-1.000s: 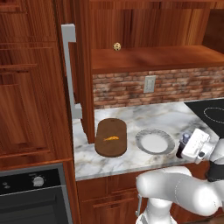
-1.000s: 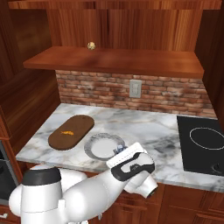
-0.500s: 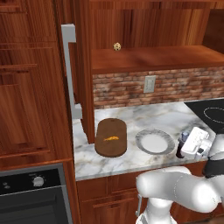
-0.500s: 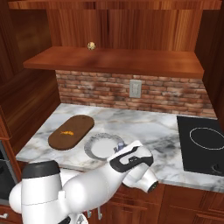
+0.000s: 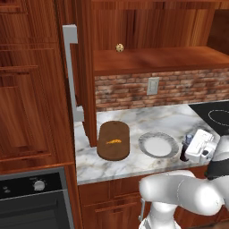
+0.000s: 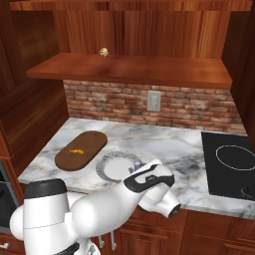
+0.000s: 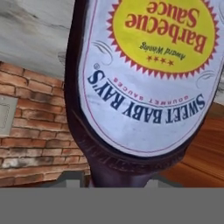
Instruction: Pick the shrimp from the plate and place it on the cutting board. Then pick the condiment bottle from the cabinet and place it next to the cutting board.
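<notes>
Hand view: bottle (image 7: 144,78) fills frame, label upside down, so its long axis runs up-down across gripper's look, neck toward bottom of frame. Finger tips hidden; cannot tell how wide jaws stand or whether they grip bottle.
Left base view: gripper (image 5: 200,146) low at counter's front edge, bottle (image 5: 186,147) beside it, right of plate (image 5: 157,145). Board (image 5: 113,139) with shrimp (image 5: 113,142) lies beyond plate, to left. Judgement: bottle wants carrying left, past plate, to sit beside board.
</notes>
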